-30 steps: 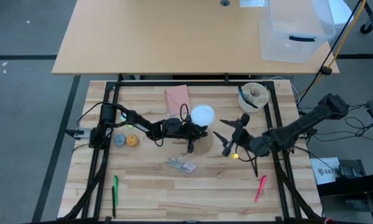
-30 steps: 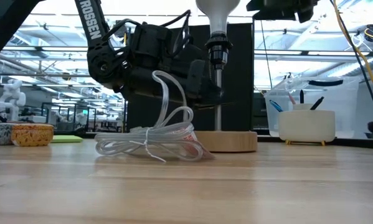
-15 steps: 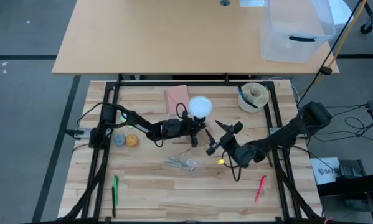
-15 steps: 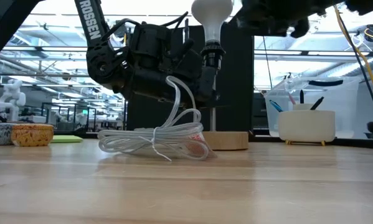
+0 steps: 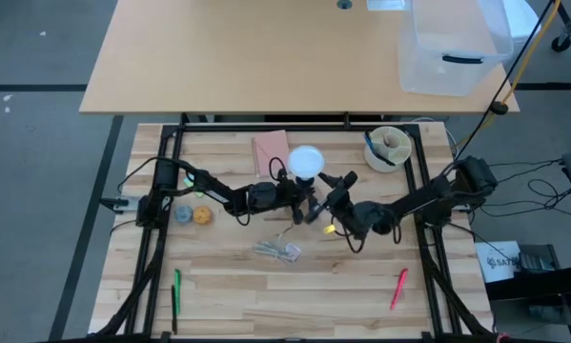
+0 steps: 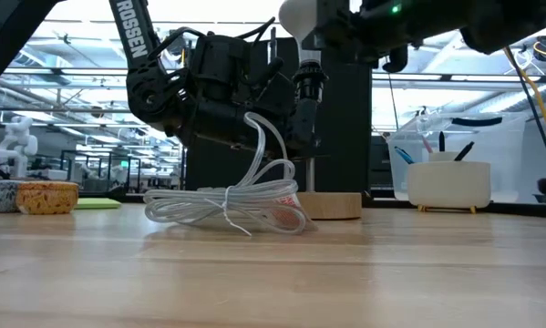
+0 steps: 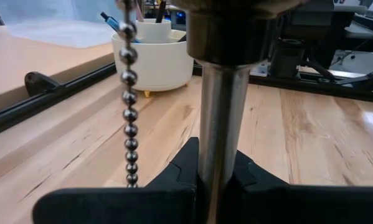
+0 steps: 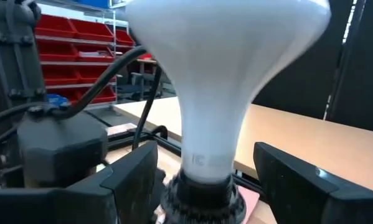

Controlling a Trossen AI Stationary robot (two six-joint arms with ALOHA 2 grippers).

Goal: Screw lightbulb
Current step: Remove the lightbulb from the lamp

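We see the right gripper (image 5: 320, 197) now moved in beside the lightbulb (image 5: 306, 162), fingers wide either side, not gripping, left gripper (image 5: 299, 200) still clamped on the lamp stem (image 7: 218, 124), bulb unchanged in its socket.

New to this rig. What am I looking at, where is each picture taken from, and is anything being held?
Two robot arms work at a wooden table. One picture looks down from above, one looks level across the tabletop, and two come from cameras on the arms' wrists. The left gripper is shut on the lamp's metal stem, steadying it. The right gripper is open, its fingers either side of the lightbulb sitting in the socket, not gripping. Also there: a plastic wrapper, a white cup, pens.
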